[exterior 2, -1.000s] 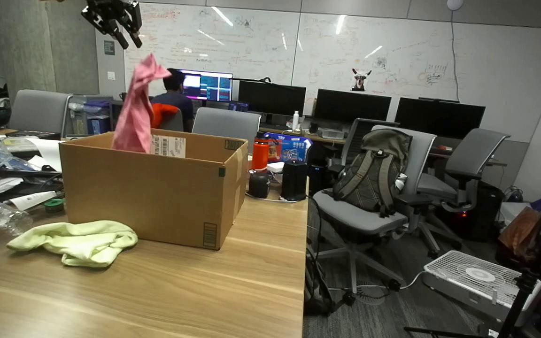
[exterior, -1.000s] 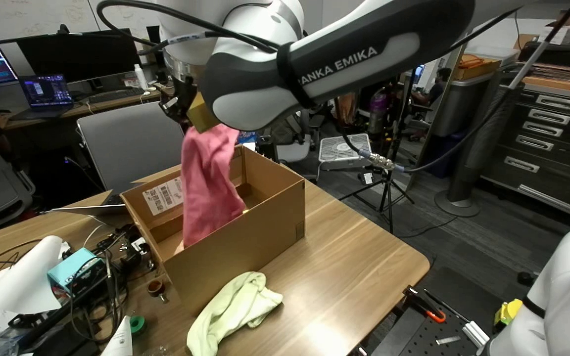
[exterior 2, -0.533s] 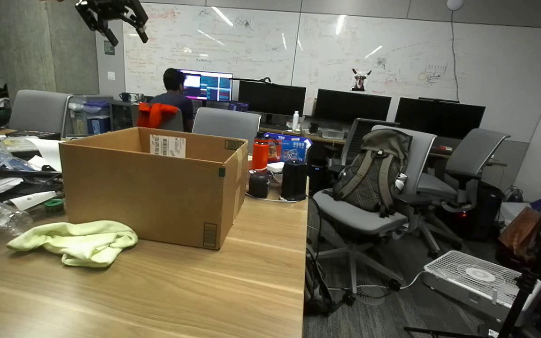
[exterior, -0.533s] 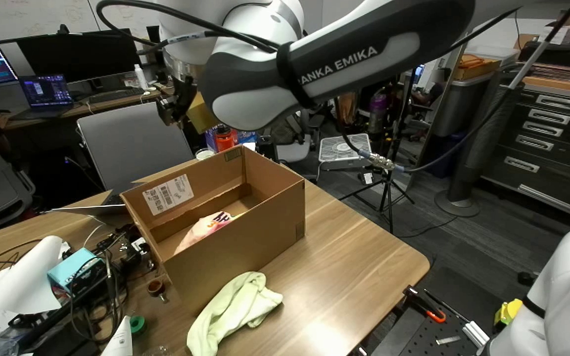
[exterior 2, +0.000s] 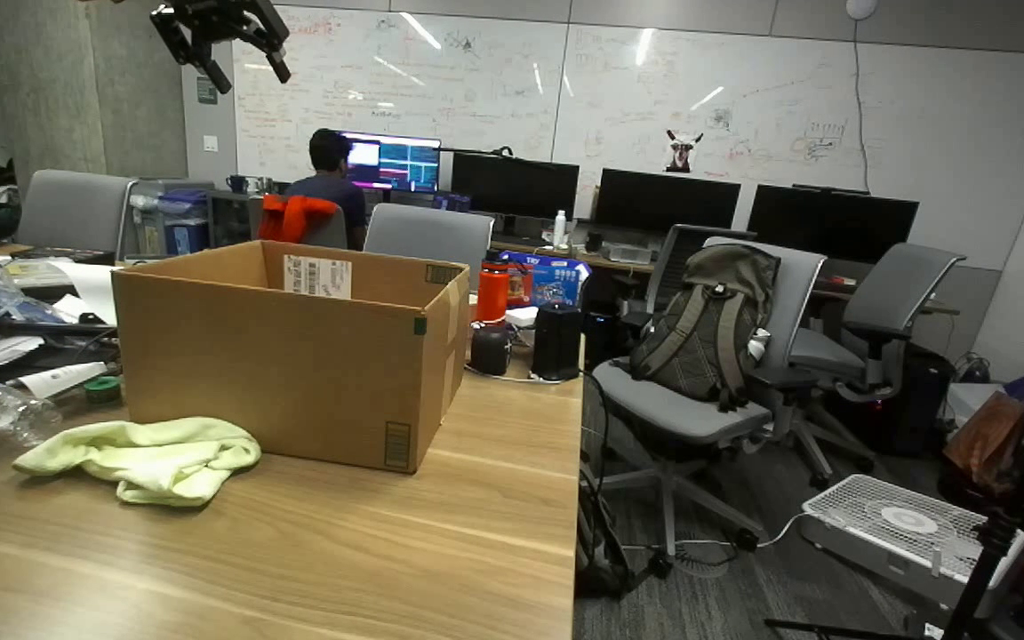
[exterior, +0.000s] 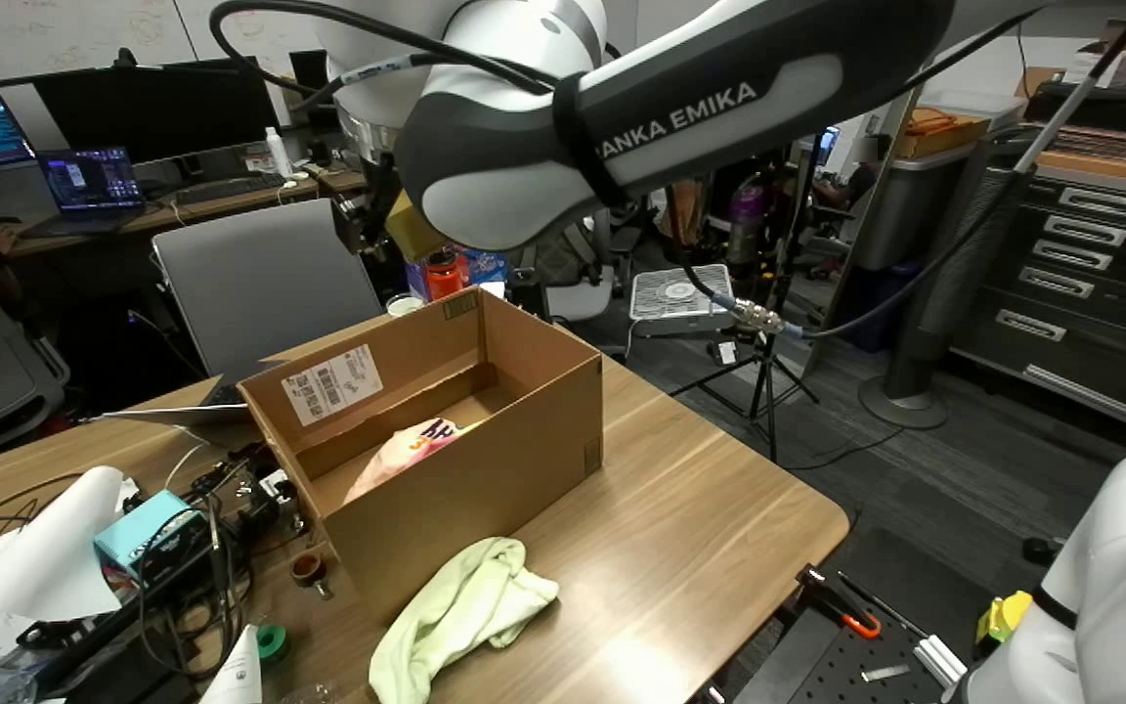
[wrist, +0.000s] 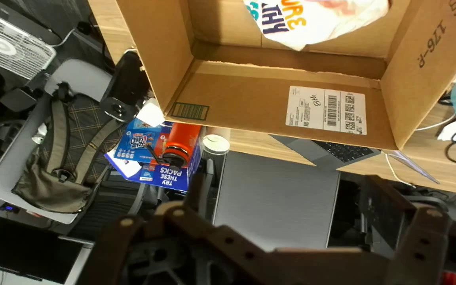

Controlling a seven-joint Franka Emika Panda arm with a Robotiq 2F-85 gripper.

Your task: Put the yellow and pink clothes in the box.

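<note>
Yellow and pink clothes are due in the brown, open-topped corrugated cardboard box (exterior: 485, 484); just outside the box, along its foot, lies a crumpled pale lime-green cloth (exterior 2: 152, 458); whether it touches the box I cannot tell; inside the box is a rumpled whitish, pink-tinged fabric piece (wrist: 317, 19) with coloured lettering; well above the box hangs the black two-fingered gripper (exterior 2: 254, 83), its fingers spread wide with nothing between them; smallest, a thin yellowish sliver (exterior: 468, 428) shows inside the box beside the lettered fabric; no plain pink cloth is in sight, so the pink piece probably lies low in the box, hidden by its wall, while the lime-green cloth, the yellow piece, is still outside, and no fabric hangs over its rim; the step in hand I judge to be the end of the pink piece's release, with the task half done; the next move calls for drawing the bare gripper away from the box, going to the lime-green cloth, and picking it up to put it in the box
</note>
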